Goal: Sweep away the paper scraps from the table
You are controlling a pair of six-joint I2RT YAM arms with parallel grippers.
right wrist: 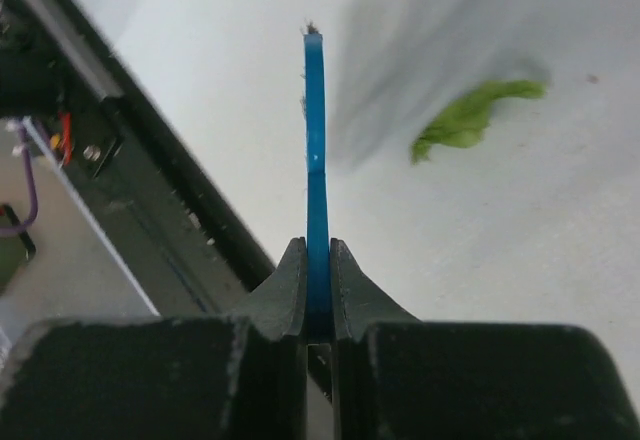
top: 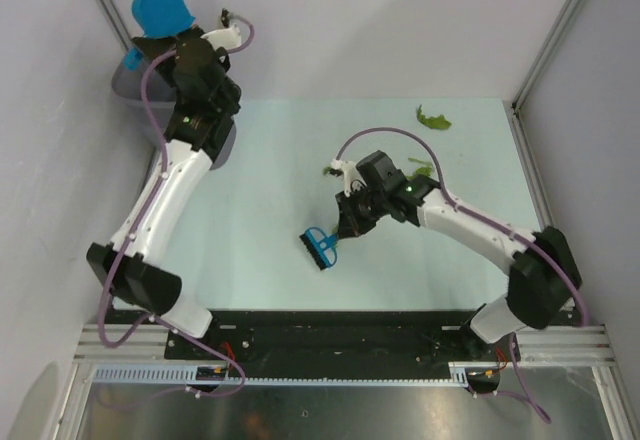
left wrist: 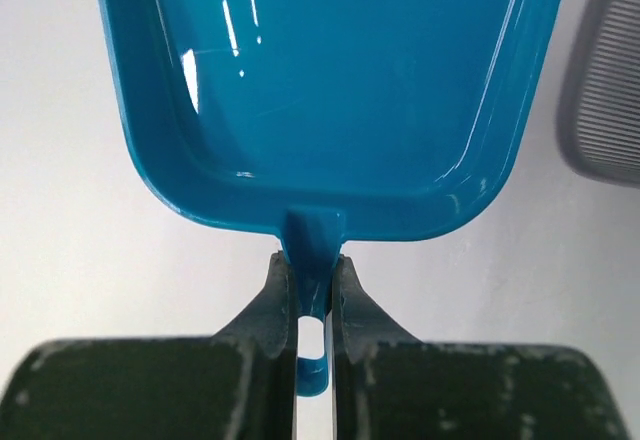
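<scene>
The right claw (top: 342, 228), clamped on the brush (top: 320, 248) at mid-frame, is nearer the paper scraps (top: 433, 118) lying above and upper right on the table (top: 270, 160); the left claw (left wrist: 312, 275) grips the dustpan (left wrist: 330, 90) at upper left.

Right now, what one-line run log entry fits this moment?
left claw: shut on dustpan, raised near wastebasket | right claw: shut on brush, over table | paper scraps: several on table | task: unfinished
</scene>
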